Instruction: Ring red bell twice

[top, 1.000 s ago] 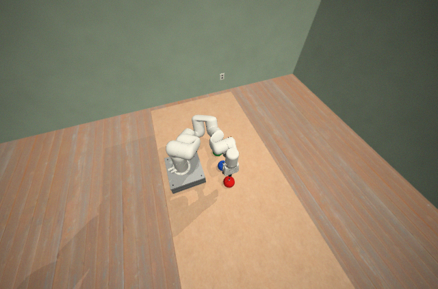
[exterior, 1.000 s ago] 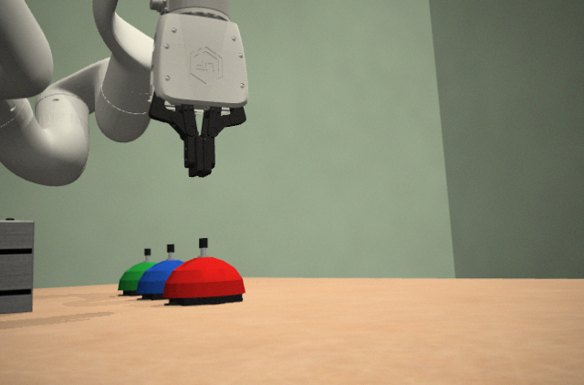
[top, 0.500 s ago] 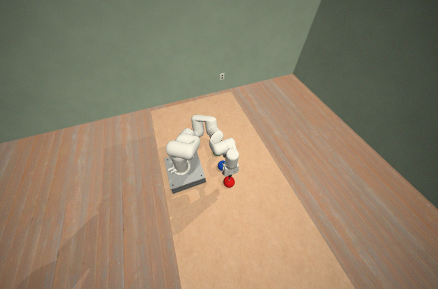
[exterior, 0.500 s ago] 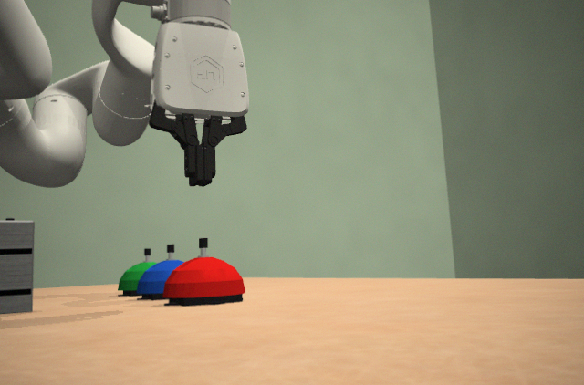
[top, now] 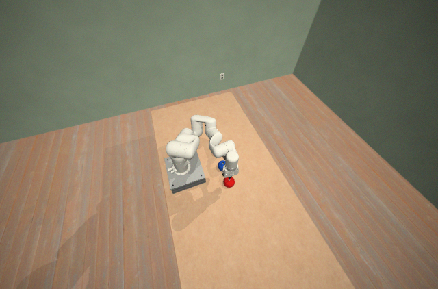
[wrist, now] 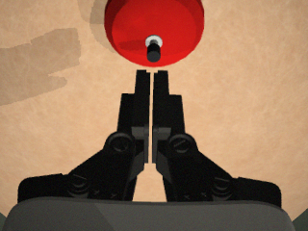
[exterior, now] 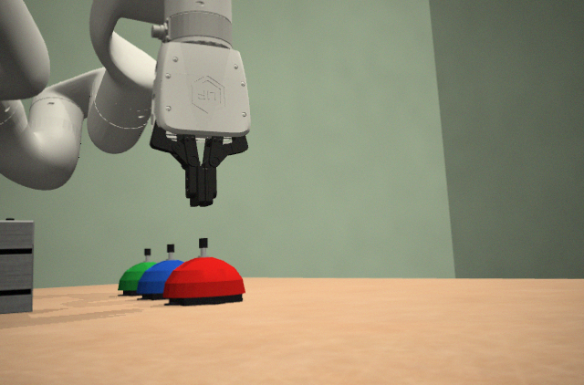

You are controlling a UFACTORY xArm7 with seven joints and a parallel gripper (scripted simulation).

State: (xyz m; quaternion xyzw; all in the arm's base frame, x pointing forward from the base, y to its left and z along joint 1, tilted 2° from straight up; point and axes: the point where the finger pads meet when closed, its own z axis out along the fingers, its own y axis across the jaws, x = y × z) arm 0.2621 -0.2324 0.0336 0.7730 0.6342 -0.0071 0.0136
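Observation:
The red bell (exterior: 203,280) sits on the tan mat, nearest of a row of three bells. Its black button (exterior: 203,243) stands up on a thin stem. My gripper (exterior: 201,203) is shut and empty, pointing straight down, a short gap above the button and almost in line with it. In the wrist view the red bell (wrist: 154,18) lies just beyond the shut fingertips, with its button (wrist: 153,48) close to them. In the top view the red bell (top: 228,181) shows just below the gripper (top: 230,174).
A blue bell (exterior: 158,277) and a green bell (exterior: 133,276) stand behind the red one, close together in a row. The blue bell (top: 221,164) shows beside the wrist. The grey robot base (top: 183,174) stands to the left on the mat.

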